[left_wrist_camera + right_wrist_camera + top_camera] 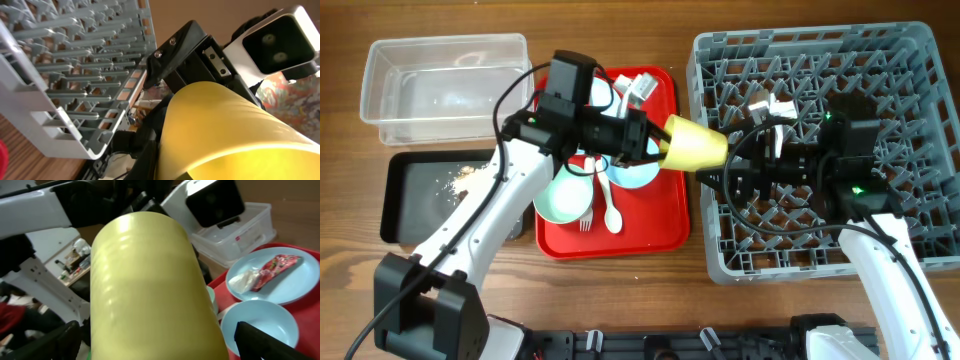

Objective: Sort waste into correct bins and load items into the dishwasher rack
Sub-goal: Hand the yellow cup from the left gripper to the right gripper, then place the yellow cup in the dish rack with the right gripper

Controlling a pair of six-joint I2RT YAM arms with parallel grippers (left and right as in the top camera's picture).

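As left pincer (658,142) holds the yellow cup (697,147), right pincer (720,172) straddles it.

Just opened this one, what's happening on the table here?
The left gripper holds a small yellow plastic cup in the air between the red serving tray and the large grey pegged dishwasher rack. The right gripper is at the cup with fingers spread either side, apparently not gripping; it looks like a handover. A pale green bowl and a white plastic fork lie on the tray. Beige crumbs lie in the black tray.
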